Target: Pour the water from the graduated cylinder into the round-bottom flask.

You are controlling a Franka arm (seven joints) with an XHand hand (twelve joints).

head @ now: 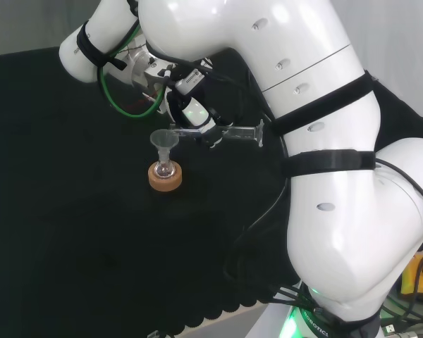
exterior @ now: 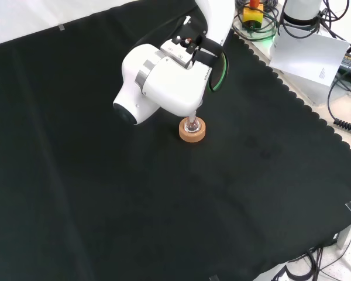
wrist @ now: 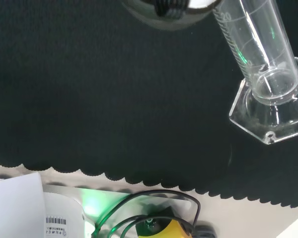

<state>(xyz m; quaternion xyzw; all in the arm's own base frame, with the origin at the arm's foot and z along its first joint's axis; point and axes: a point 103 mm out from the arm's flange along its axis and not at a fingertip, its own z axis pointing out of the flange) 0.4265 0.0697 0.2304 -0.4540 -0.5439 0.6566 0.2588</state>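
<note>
Now I see the hand (head: 190,113) curled round the graduated cylinder (head: 225,132), which lies nearly level in the head view, its base to the right and its mouth to the left, over the funnel (head: 164,143). That funnel sits in the round-bottom flask (head: 164,169) on its cork ring (head: 165,177), just left of the hand on the table (head: 70,232).

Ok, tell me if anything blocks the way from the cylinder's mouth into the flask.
Nothing visible does. In the head view the hand holds the graduated cylinder about level, its mouth right over the funnel seated in the round-bottom flask on its cork ring. The funnel is the route in, not an obstacle.
</note>
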